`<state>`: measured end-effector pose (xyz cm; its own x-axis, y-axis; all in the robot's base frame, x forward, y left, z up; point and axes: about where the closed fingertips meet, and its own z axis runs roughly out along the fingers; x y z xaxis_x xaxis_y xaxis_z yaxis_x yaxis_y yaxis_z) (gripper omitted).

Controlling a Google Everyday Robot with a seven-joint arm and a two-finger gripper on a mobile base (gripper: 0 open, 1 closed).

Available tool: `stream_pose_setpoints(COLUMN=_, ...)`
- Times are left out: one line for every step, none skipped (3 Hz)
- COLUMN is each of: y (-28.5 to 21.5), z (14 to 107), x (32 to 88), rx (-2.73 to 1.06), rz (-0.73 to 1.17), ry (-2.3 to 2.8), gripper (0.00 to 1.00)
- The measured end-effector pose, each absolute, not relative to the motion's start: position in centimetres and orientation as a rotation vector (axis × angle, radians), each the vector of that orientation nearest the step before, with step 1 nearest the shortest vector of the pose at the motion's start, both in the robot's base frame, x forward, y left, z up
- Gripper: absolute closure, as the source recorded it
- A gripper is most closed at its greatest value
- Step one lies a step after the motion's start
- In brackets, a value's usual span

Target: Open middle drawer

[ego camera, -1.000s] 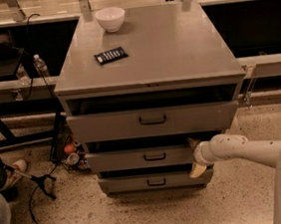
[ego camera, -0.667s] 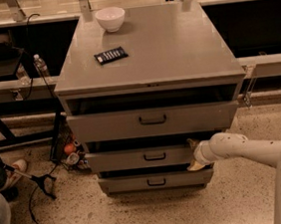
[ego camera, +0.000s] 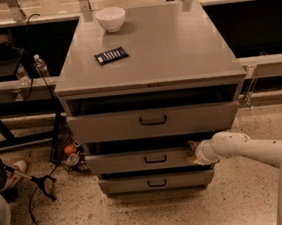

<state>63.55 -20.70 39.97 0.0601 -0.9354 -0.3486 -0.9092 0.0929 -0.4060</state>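
Observation:
The grey cabinet (ego camera: 149, 48) has three drawers, all partly pulled out. The middle drawer (ego camera: 136, 161) is the mid-sized front with a small dark bar handle (ego camera: 155, 158). It juts out a little, with a dark gap above it. My gripper (ego camera: 192, 151) is at the right end of this drawer front, at its top corner, on the end of the white arm (ego camera: 245, 149) that comes in from the right. The gripper's tip is partly hidden against the drawer edge.
The taller top drawer (ego camera: 152, 122) overhangs the middle one. The shortest drawer (ego camera: 157, 182) sits below. A white bowl (ego camera: 110, 18) and a dark snack bar lie on the cabinet top. A person's legs and shoe (ego camera: 6, 174), cables and a bottle (ego camera: 39, 66) are at the left.
The gripper has shifted slightly at the drawer's right end. The middle drawer front stands about where it was.

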Motion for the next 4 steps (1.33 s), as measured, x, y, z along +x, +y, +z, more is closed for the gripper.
stream_pose_setpoints(y=-20.7, z=40.4, x=63.5, rx=-1.807, rz=-0.063, ry=1.839, gripper=1.0)
stream_pose_setpoints(y=-20.7, z=40.4, x=63.5, rx=-1.807, rz=-0.063, ry=1.839, gripper=1.0)
stream_pose_setpoints(y=-20.7, z=40.5, x=61.6, rx=-1.797, rz=-0.07, ry=1.84, gripper=1.0)
stream_pose_setpoints(y=-20.7, z=40.5, x=61.4, rx=-1.797, rz=-0.07, ry=1.84, gripper=1.0)
